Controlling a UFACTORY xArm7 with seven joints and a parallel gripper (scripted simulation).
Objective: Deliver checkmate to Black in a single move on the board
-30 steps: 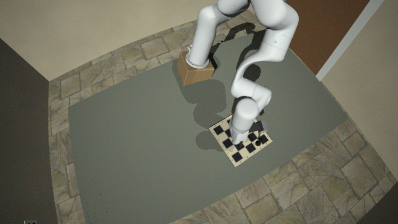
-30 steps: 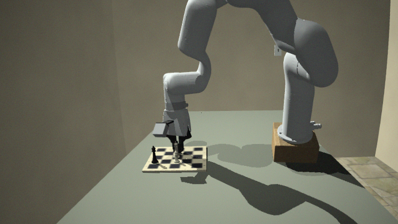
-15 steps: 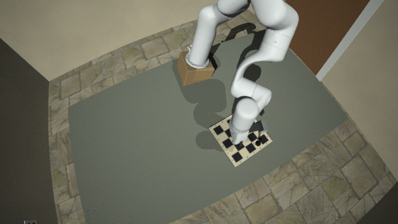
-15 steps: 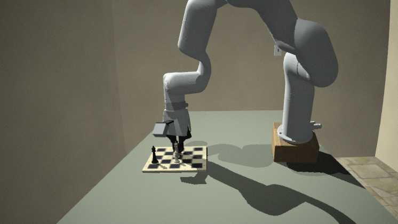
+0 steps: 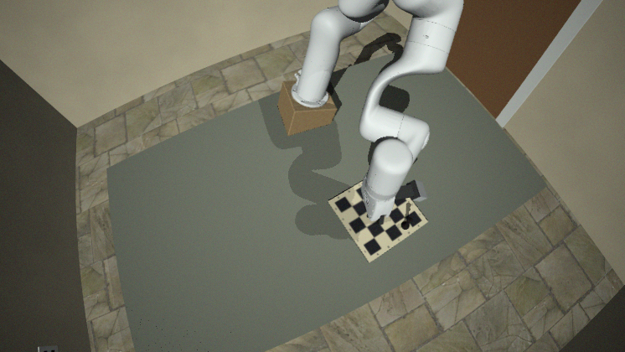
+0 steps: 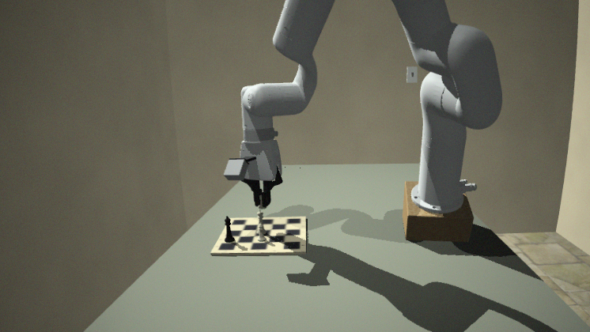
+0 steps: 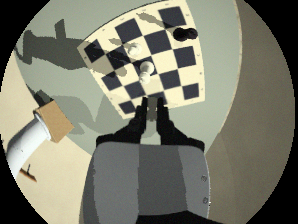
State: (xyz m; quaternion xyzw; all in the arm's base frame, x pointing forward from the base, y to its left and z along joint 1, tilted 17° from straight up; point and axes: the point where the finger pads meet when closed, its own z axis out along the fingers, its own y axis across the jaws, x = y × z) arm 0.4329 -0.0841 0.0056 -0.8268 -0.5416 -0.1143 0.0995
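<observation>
A small chessboard (image 5: 375, 222) lies on the grey mat; it also shows in the side view (image 6: 262, 235) and the wrist view (image 7: 147, 52). My gripper (image 6: 262, 201) hangs upright over the middle of the board, holding nothing, its fingertips just above a white piece (image 7: 147, 70) that stands on the board. A second white piece (image 7: 133, 48) stands on the board close by; in the side view the two overlap (image 6: 261, 228). A black king (image 6: 228, 231) stands upright near the board's edge, apart from the gripper, and shows in the wrist view (image 7: 185, 32) and the overhead view (image 5: 405, 225).
The arm's base sits on a wooden block (image 5: 307, 112), well away from the board. Walls stand close behind and to the left of the board in the side view. Stone tiles border the mat.
</observation>
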